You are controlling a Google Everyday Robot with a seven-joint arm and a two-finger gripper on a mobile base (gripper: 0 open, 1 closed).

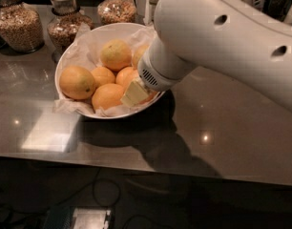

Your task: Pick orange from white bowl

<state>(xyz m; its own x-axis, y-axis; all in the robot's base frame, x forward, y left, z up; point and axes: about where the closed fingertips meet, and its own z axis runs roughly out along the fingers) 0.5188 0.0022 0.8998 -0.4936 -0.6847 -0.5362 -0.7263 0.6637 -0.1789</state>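
The white bowl (61, 66), wide and lined with crumpled white paper, stands on the grey counter at the upper left. It holds several oranges, among them one at the left (77, 81), one at the back (115, 54) and one at the front (107, 95). My gripper (135, 93) reaches down from the right into the bowl's right side. Its cream tip rests against the oranges there. The big white arm (217, 42) hides the bowl's right rim and part of an orange.
Three glass jars of grains and nuts (19, 25) (65, 20) (116, 6) stand behind the bowl. The glossy grey counter (232, 128) stretches to the right and front; its front edge (136, 159) runs across below, with dark floor and cables beneath.
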